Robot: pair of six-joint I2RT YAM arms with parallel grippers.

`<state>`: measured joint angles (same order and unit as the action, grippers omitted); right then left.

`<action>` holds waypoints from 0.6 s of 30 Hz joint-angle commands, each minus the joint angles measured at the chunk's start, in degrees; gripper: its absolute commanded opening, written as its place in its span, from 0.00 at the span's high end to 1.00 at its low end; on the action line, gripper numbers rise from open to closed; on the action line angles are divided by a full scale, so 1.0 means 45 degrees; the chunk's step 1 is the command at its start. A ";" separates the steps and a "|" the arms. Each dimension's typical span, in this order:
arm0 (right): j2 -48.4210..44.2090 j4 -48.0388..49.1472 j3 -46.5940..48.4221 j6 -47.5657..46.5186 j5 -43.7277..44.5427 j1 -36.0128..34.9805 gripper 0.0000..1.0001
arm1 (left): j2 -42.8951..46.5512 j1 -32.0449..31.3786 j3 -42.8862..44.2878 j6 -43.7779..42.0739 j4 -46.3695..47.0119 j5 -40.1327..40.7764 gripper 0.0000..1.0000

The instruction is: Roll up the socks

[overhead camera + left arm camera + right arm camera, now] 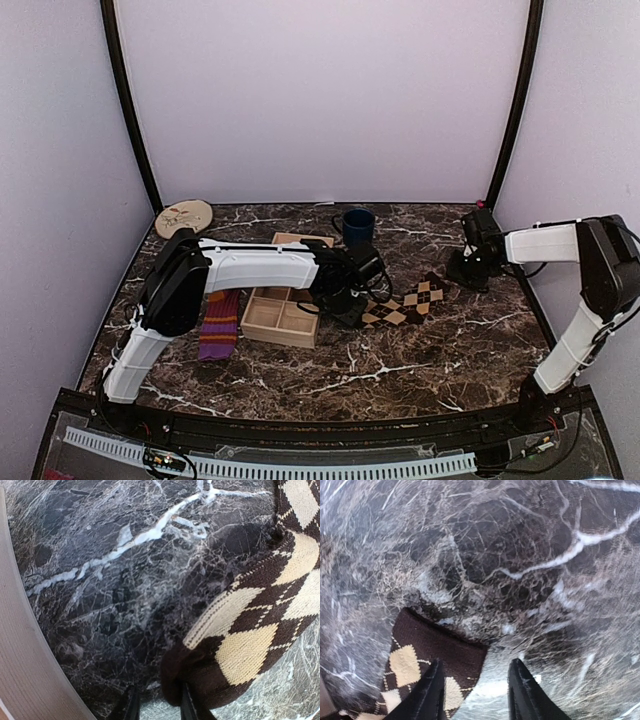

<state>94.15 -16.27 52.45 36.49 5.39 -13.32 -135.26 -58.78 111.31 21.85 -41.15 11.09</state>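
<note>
well, two socks lie on the dark marble tabletop (400,375), well apart from each other. the argyle sock (405,305), dark brown with tan diamonds, lies flat just right of the middle, its length running from about 8 o'clock to 2 o'clock. the purple striped sock (219,330) lies flat out toward 9 o'clock, with its far end hidden under the left arm (255,268).

two arms are at work, one at each end of the argyle sock. the left hand (353,312) is down on the sock's 8 o'clock end. in the left wrist view its fingers (187,705) stand close together and the sock's dark end bunches up right at their tips. it may be pinched there, but i cannot tell for sure whether they have hold of it. the right hand (466,272) sits at the sock's 2 o'clock end. its fingers (431,692) stand apart with the sock's corner and some marble between them, gripping nothing, and one tip is over the plain brown edge of the sock.

one wooden tray (278,337) with compartments sits between the two socks, partly under the left arm. one blue mug (355,225) stands at 12 o'clock, and one round disc (185,216) lies in the far corner at 10 o'clock.
</note>
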 commanded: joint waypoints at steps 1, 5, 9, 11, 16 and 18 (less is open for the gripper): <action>-0.0269 0.0379 -0.0308 0.0178 -0.0685 0.0016 0.53 | -0.0029 -0.0003 0.0015 -0.0088 -0.1050 0.0030 0.69; -0.0078 0.0570 -0.0578 0.0381 -0.0870 -0.0117 0.51 | -0.0030 -0.0003 0.0070 -0.0109 -0.1109 0.0067 0.69; 0.0346 0.0801 -0.0620 0.0525 -0.0926 -0.0275 0.51 | -0.0034 -0.0003 0.0091 -0.0108 -0.1173 0.0089 0.69; 0.0601 0.0922 -0.0548 0.0579 -0.0996 -0.0316 0.52 | -0.0032 -0.0003 0.0061 -0.0101 -0.1188 0.0079 0.69; 0.1055 0.0868 -0.0410 0.0687 -0.1021 -0.0436 0.57 | -0.0036 0.0001 0.0103 -0.0099 -0.1169 0.0109 0.69; 0.1154 0.0869 -0.0531 0.0774 -0.1024 -0.0474 0.61 | -0.0022 -0.0001 0.0146 -0.0089 -0.1154 0.0094 0.69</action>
<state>96.97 -12.49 50.50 38.72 1.26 -14.79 -135.26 -58.78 111.59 21.71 -42.19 11.20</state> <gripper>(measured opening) 0.426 0.309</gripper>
